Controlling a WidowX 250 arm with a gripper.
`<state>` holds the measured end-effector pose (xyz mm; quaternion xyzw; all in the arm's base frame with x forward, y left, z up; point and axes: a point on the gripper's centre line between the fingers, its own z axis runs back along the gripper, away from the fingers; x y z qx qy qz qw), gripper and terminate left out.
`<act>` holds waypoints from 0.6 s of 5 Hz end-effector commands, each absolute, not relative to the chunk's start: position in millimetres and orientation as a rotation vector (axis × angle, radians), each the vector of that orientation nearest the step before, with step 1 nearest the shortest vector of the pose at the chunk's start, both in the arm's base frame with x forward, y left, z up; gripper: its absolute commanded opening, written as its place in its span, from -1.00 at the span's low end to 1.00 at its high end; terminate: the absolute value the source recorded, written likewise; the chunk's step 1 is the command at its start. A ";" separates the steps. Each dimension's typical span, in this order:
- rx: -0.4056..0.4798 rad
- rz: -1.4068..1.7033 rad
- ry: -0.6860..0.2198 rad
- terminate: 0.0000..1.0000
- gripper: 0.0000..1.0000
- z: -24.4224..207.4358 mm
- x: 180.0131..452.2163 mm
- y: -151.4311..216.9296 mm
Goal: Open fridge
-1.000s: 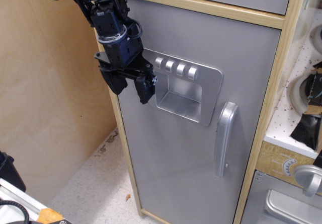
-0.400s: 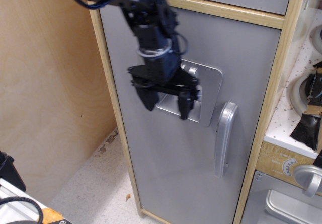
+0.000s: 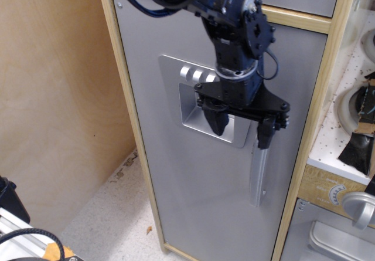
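The fridge (image 3: 193,173) fills the middle of the view, a tall cabinet with a light wood frame and a large grey door that sits flush in that frame, shut. On the door's upper half is the silver dispenser panel (image 3: 190,100), with its round buttons (image 3: 196,75) along the top edge and a recessed tray below them. To the right of the panel runs the curved silver handle (image 3: 258,176), upright, with its lower end fixed to the door and its upper end hidden behind the robot.

The black arm (image 3: 231,20) comes in from the top, crossing in front of the door above the panel. Its claw (image 3: 240,133) hangs pointing downward with the two fingers spread wide apart, released and gripping nothing. The left finger (image 3: 215,121) overlaps the lower right part of the panel, and the right finger (image 3: 265,135) sits over the top of the handle; whether it touches the handle cannot be told.

Left of the fridge stands a plywood wall (image 3: 58,108), and below it a speckled floor (image 3: 111,220). Right of the fridge, low down, is a round silver knob (image 3: 358,207) on a tan panel above a small grey door
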<state>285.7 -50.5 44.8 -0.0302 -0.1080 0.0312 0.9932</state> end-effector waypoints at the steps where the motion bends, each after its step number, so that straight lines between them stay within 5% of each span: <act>1: -0.049 0.003 -0.313 -1.00 1.00 33.0 299.4 -58.3; 3: -0.074 -0.027 -0.343 -1.00 1.00 21.2 312.6 -55.1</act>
